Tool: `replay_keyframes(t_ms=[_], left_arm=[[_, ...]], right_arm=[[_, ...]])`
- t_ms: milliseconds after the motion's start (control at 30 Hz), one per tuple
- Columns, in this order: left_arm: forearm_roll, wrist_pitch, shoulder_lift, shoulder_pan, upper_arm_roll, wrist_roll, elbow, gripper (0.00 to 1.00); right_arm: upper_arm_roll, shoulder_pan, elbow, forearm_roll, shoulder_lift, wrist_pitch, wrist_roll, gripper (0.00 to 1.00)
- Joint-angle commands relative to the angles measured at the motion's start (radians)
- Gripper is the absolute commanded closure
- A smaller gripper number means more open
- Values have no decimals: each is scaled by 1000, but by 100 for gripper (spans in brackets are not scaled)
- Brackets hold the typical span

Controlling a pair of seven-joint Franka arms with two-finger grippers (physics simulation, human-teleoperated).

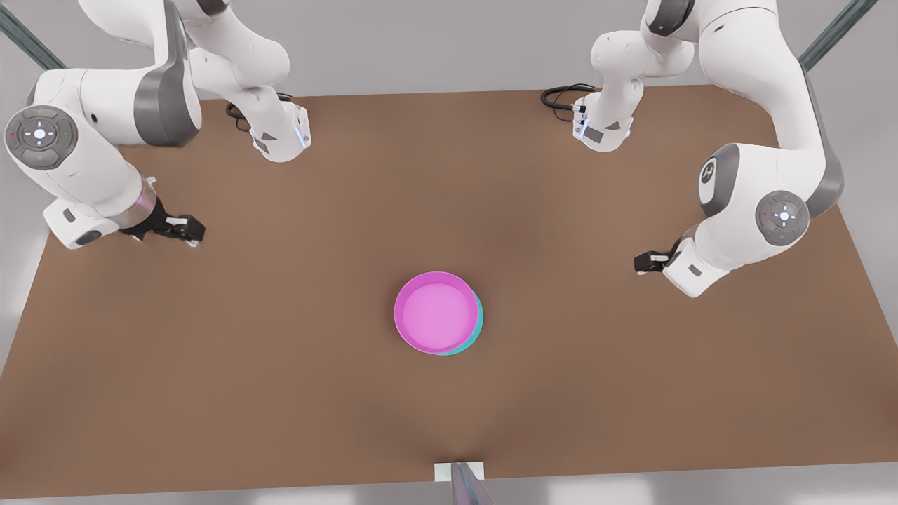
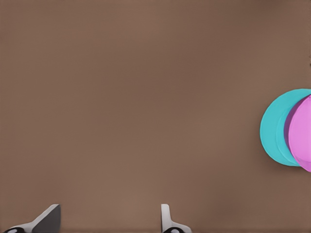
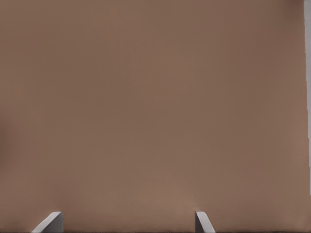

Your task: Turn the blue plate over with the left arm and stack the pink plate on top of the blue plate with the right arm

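Pink plate (image 1: 436, 311) atop blue plate (image 1: 478, 324), seemingly apart from both grippers.

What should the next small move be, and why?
Probably none beyond holding both arms parked: the pink plate already sits on the blue plate, slightly offset, and the left end effector and right end effector are open, clear of them.

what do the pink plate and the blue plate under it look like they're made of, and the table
Pink plate: likely plastic; flat uniform magenta, smooth rim, soft sheen. Blue plate: seemingly the same plastic; even turquoise, no gloss. Table: matte brown, faintly grainy, perhaps fibreboard or a mat. As a render, none is certain.
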Motion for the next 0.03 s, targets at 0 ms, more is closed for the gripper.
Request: replay_keyframes(t_ms=[0], left_arm=[[2, 1, -1, 0, 0, -19, 1, 0]], right_arm=[[0, -5, -16, -32, -14, -43, -280, 0]])
